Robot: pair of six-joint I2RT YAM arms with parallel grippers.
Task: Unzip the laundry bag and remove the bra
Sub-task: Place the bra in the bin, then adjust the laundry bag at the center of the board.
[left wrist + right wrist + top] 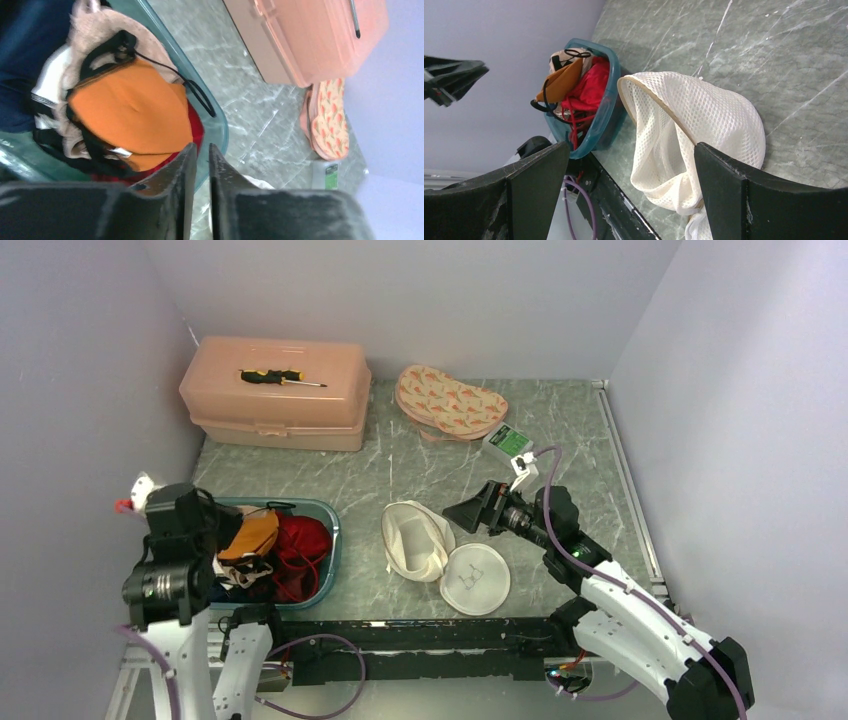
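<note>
While bra (300, 543) lies in bin (335, 527), laundry bag (415, 540) gaping

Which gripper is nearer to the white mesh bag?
Right. The right gripper sits just right of the bag, open toward it; the left gripper is far to the left, over the bin.

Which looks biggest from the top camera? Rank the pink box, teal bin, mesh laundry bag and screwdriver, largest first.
1. pink box
2. teal bin, though the bin is partly hidden
3. mesh laundry bag
4. screwdriver
</note>
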